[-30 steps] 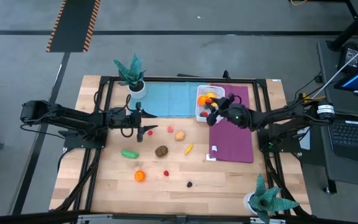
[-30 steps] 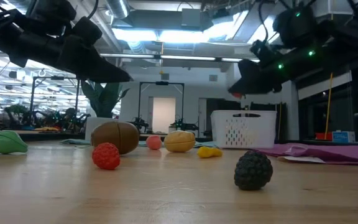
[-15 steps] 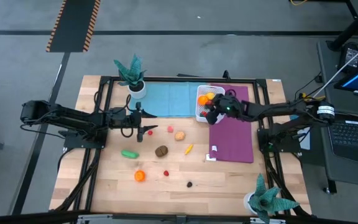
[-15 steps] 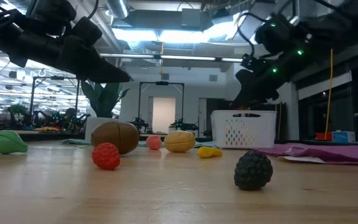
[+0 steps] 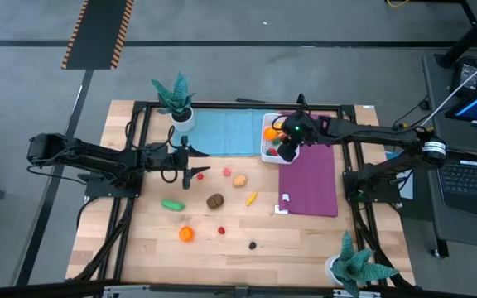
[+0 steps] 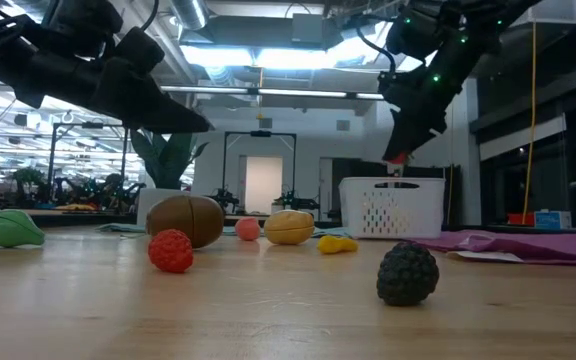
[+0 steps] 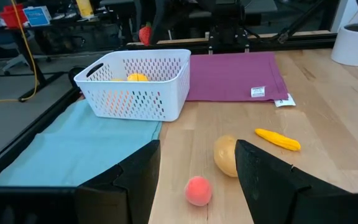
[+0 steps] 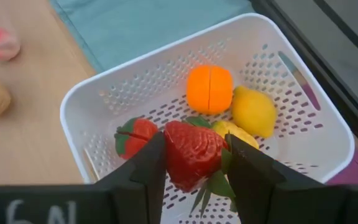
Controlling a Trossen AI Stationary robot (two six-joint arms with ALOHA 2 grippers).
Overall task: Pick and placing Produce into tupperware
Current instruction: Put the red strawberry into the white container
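Note:
My right gripper hovers over the white perforated container, shut on a red strawberry. The low view shows the berry just above the container's rim. Inside the container lie an orange, a lemon and another strawberry. My left gripper is open, well above the table, left of its middle. A pink peach and a tan potato lie just ahead of its fingers. My right gripper pinches the strawberry's red body between its two fingers, coming from above and pointing down. The berry is lifted clear over the container, with its green leaves at the lower end.
Loose produce lies on the wood: a green piece, a brown one, an orange, a small red berry, a dark berry, a yellow piece. A purple mat, a blue mat and teal potted plants border the area.
My right gripper has kept the strawberry at the container and tilted further down, and the arm has swung toward the table's far edge. It has stayed shut on the berry. My left arm has kept still.

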